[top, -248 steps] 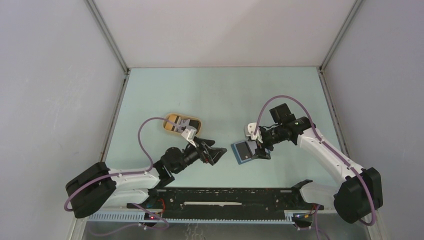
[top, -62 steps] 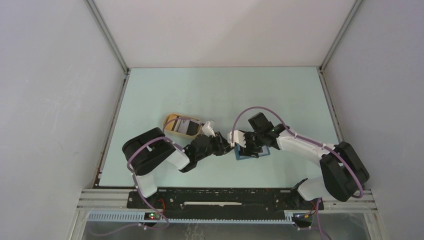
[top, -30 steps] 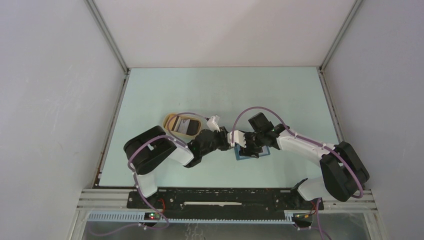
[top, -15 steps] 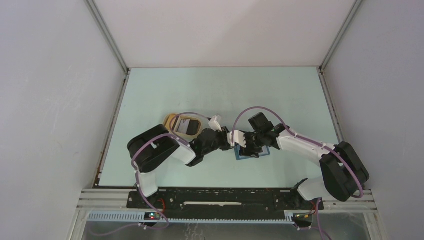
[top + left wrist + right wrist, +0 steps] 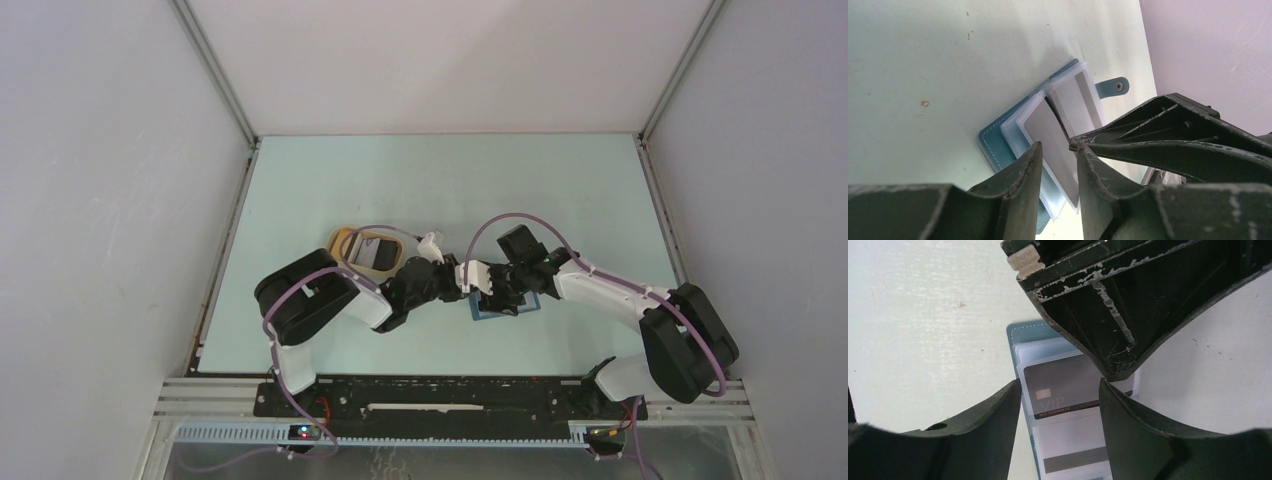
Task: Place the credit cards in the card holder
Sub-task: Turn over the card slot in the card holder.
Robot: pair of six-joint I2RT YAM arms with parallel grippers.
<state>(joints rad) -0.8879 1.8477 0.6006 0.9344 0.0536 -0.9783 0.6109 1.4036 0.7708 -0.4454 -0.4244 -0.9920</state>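
The teal card holder (image 5: 479,313) lies open on the table, its clear sleeves up (image 5: 993,142) (image 5: 1023,332). A dark grey credit card (image 5: 1068,382) marked VIP sits partly in the top sleeve; its plain face shows in the left wrist view (image 5: 1048,135). My left gripper (image 5: 466,290) (image 5: 1058,146) is open just above that card, and one finger rests at its edge. My right gripper (image 5: 495,300) (image 5: 1059,385) is open and straddles the holder. A second card with a dark stripe (image 5: 1078,460) fills the sleeve below.
A tan oval tray (image 5: 340,240) stands left of the holder with a dark and a pale card (image 5: 375,255) in it. Both arms meet over the table's middle. Grey walls close in the left, right and far sides.
Eight seconds ago the arms were apart and the left gripper was near the tray; now both are over the holder. In the last second the left jaws have spread slightly; nothing else has moved.
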